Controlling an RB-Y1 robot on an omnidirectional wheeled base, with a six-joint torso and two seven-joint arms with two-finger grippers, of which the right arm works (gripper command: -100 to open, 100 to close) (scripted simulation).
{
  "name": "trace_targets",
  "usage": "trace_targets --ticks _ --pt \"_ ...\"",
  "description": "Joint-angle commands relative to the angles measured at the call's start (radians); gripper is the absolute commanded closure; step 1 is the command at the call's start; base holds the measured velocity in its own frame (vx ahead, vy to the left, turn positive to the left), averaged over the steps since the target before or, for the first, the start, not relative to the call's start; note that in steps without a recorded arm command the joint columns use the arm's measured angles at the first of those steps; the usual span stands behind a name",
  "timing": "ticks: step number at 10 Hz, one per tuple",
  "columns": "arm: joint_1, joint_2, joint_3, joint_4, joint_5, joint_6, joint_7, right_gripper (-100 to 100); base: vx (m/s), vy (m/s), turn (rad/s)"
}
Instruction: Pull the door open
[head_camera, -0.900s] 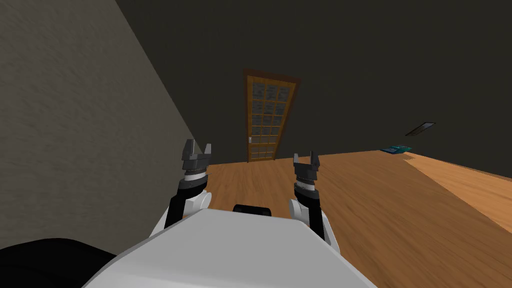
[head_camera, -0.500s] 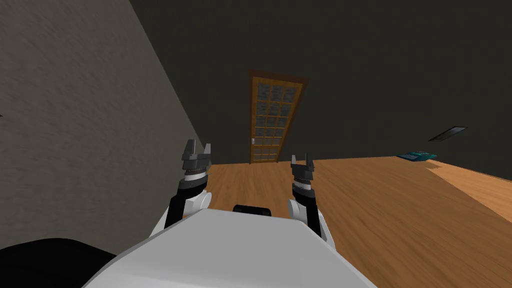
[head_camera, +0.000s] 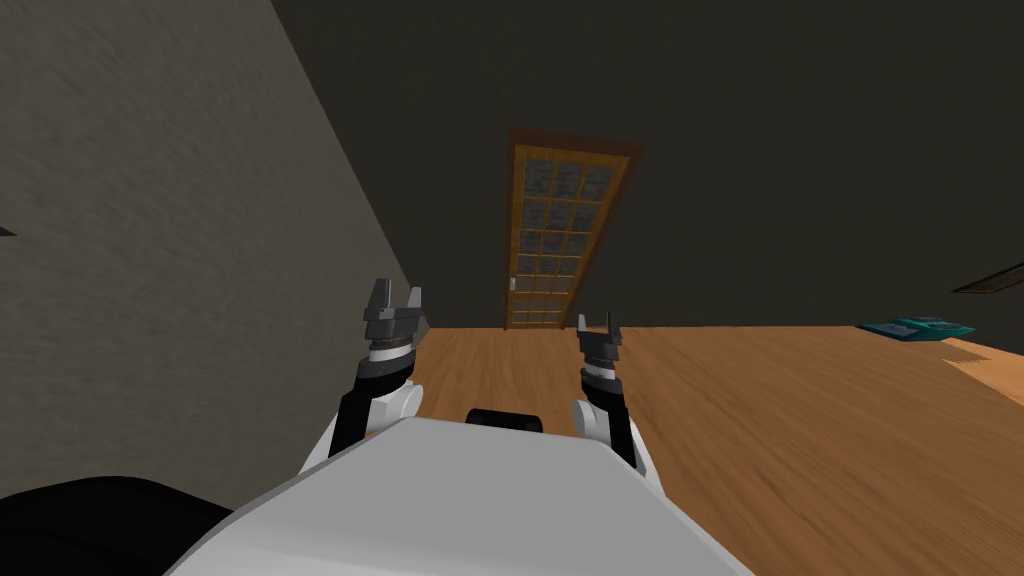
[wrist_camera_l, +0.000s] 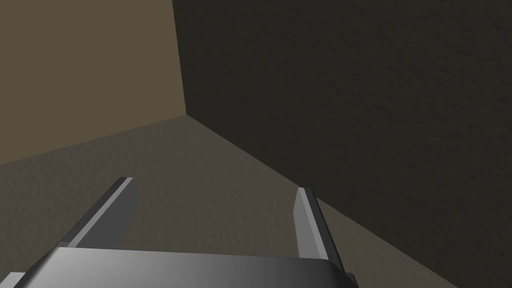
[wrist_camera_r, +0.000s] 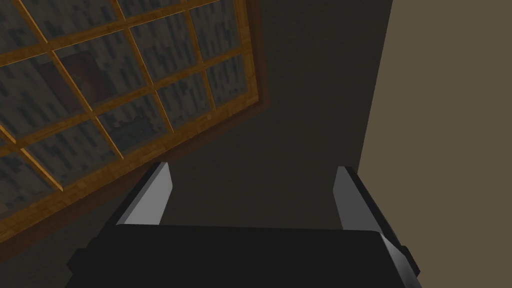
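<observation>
door (head_camera: 565, 245), set in the dark far wall (head_camera: 800, 150) near its corner with the paler side wall (head_camera: 150, 250), well apart from me across the wood floor (head_camera: 780, 420). it appears shut, lying flush in its brown frame. a small pale handle (head_camera: 512, 284) sits at the door's left edge, below mid-height. left claw (head_camera: 396, 292) and right claw (head_camera: 594, 320) are raised in front of me, over the near floor, and touch nothing. left claw: fingers apart, nothing between them, aimed at the corner where the walls meet. right claw: fingers apart, nothing between them, aimed up at the door's gridded panes and one corner of its frame. progress, as i judge it: no part of the pull is done. what is left is the whole approach across the floor, bringing one claw to the handle, clamping on it, and drawing the door toward me. hard to make out: the handle is too small to tell whether it is a lever or a knob; the hinge side cannot be told; the panes are mottled grey and show only dim shapes behind them. a flat teal thing (head_camera: 915, 327) lies at the floor's right edge by the far wall, too small to name. a dark slanted strip (head_camera: 990, 280) above it is cut off at the view's edge.
</observation>
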Motion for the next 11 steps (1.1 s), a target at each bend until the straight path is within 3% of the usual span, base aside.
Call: trace_targets --ticks 1,11 --pt "-0.006 -0.008 0.003 0.031 -0.021 -0.012 -0.022 -100 0.100 0.019 0.100" --pt "-0.052 -0.055 0.024 0.237 -0.174 -0.073 -0.172 -100 0.107 0.014 0.119"
